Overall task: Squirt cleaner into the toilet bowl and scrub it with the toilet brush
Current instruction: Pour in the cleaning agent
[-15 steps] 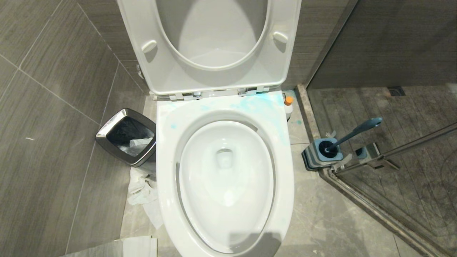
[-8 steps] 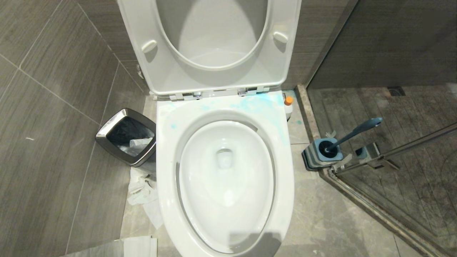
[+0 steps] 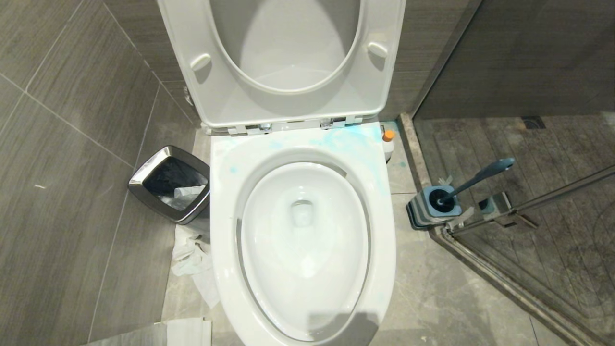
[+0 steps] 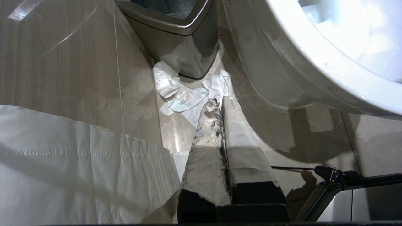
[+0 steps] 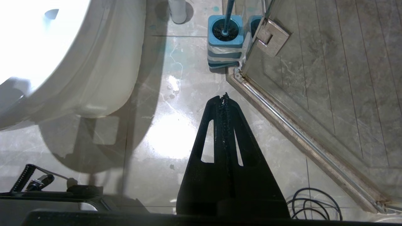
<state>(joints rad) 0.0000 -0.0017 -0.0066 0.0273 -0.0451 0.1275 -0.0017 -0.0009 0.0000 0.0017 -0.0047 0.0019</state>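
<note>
Bowl [image 3: 303, 240] sits open below you, seat and lid [image 3: 283, 62] up, water clear, no cleaner in it that you can see. Blue smears mark the rim [image 3: 346, 142] near the hinges, outside the bowl. Cleaner bottle [image 3: 388, 144], orange cap, stands on the floor just beside the toilet's rear right corner. Brush [image 3: 473, 181] stands in its blue holder [image 3: 435, 206] against the glass door frame, handle leaning away from the toilet.

Step in hand, by my read: nothing started, squirt not yet done. Next move calls for the bottle first; it's on the right arm's side.

Right gripper [image 5: 225, 98] hangs low over bare floor, fingers pressed together, holding nothing. Holder is ahead of the fingertips, well apart; bottle base [image 5: 177, 12] is farther ahead and toward the toilet. You'd need the fingers spread before reaching.

Left gripper [image 4: 219, 102] is parked low on the toilet's other side, wrapped fingers pressed together, empty. Crumpled tissue [image 4: 179, 94] lies just past the tips, bin [image 4: 176, 28] beyond that.

Hard to tell: neither arm shows in the head view. Bottle is mostly hidden behind the toilet's edge, only cap and shoulder showing; its top is cut off in the right wrist view. Brush head is sunk in the holder.
</note>
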